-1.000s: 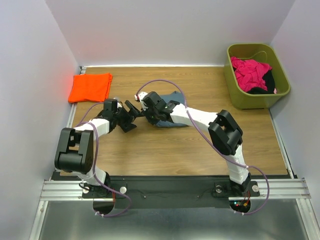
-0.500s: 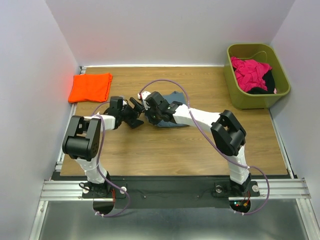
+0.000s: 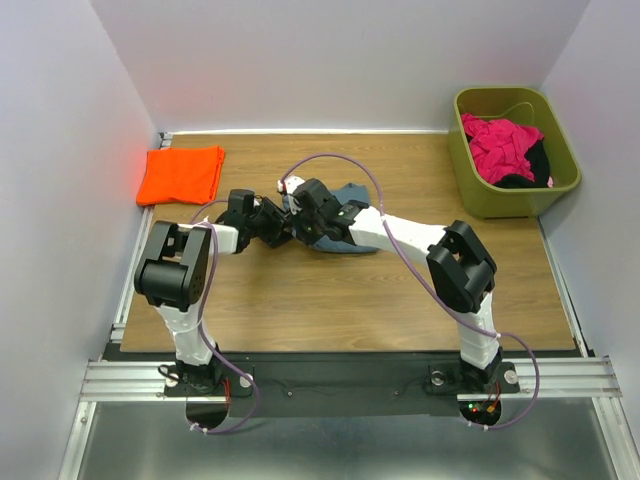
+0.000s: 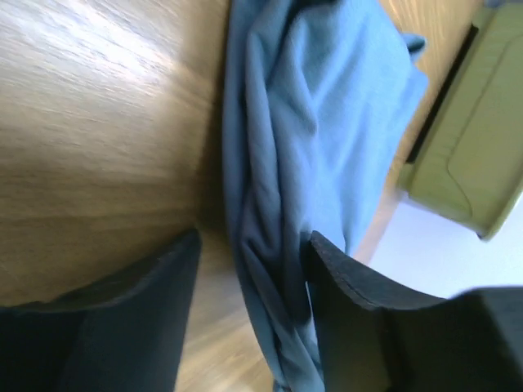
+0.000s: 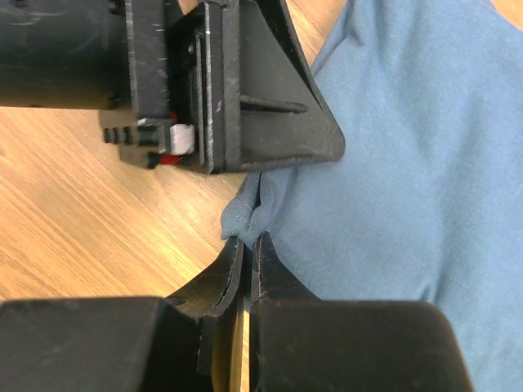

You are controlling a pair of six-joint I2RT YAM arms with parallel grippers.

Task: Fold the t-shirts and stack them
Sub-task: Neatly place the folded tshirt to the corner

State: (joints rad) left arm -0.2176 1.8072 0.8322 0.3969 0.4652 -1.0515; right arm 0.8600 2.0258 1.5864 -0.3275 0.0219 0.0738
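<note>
The slate blue-grey t-shirt (image 3: 347, 190) lies bunched at the table's middle, mostly under my right arm. My right gripper (image 3: 298, 224) is shut on a hem corner at its left edge (image 5: 243, 222); the cloth (image 5: 409, 155) spreads away to the right. My left gripper (image 3: 282, 222) is open right beside it, its fingers (image 4: 359, 310) on either side of a folded ridge of the blue-grey shirt (image 4: 319, 122), apart from the cloth. In the right wrist view the left gripper's black body (image 5: 229, 90) sits just past my right gripper's tips. The orange t-shirt (image 3: 182, 173) lies folded at the far left corner.
A green bin (image 3: 510, 150) holding pink and black clothes stands at the far right; its wall shows in the left wrist view (image 4: 466, 155). Both arms cross over the wooden table (image 3: 330, 300). White walls close in the left, back and right.
My left gripper has moved right across the table up to the blue-grey shirt's left edge, meeting the right gripper. The right gripper has stayed about in place on the shirt.
</note>
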